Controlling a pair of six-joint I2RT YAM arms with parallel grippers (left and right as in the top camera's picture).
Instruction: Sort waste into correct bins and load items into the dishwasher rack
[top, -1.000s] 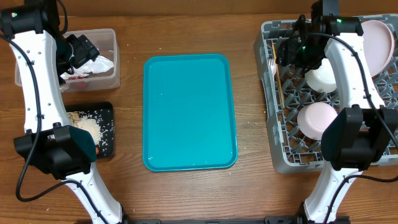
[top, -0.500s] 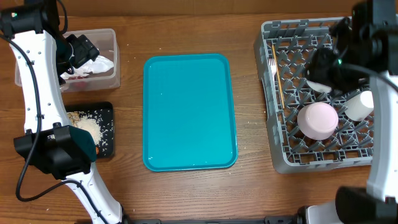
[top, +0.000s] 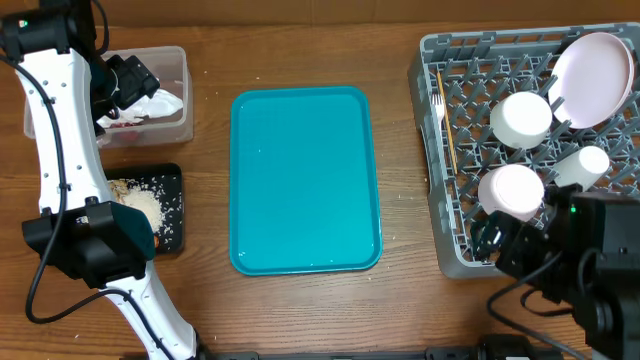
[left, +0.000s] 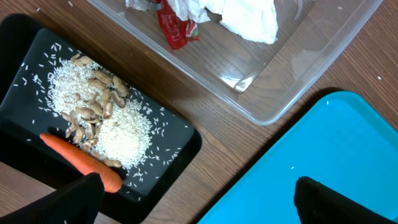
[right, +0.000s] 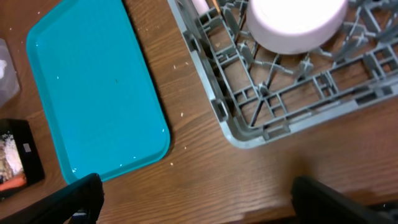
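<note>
The grey dishwasher rack (top: 440, 150) at the right holds a white-pink plate (top: 592, 78) leaning at its back right. It also holds two white bowls (top: 520, 118) (top: 512, 190), a small cup (top: 580, 167), a fork (top: 438, 100) and a thin wooden stick (top: 449, 150). The clear tub (left: 267, 106) contains napkins (left: 245, 17) and a red wrapper (left: 174, 28). The black tray (left: 25, 50) carries rice (left: 124, 134), beige scraps (left: 93, 109) and a carrot (left: 81, 162). My left gripper (left: 199, 199) hangs open and empty over the two bins. My right gripper (right: 199, 199) is open and empty over the rack's near-left corner (right: 249, 134).
A teal serving tray (top: 305, 180) lies in the middle of the table between the bins and the rack. A few rice grains are scattered on the wood near its right edge. The right arm's body sits low at the table's front right.
The right arm has swung from the back of the rack down to its near edge, leaving the plate, bowls and cup uncovered. The left arm has not moved.
</note>
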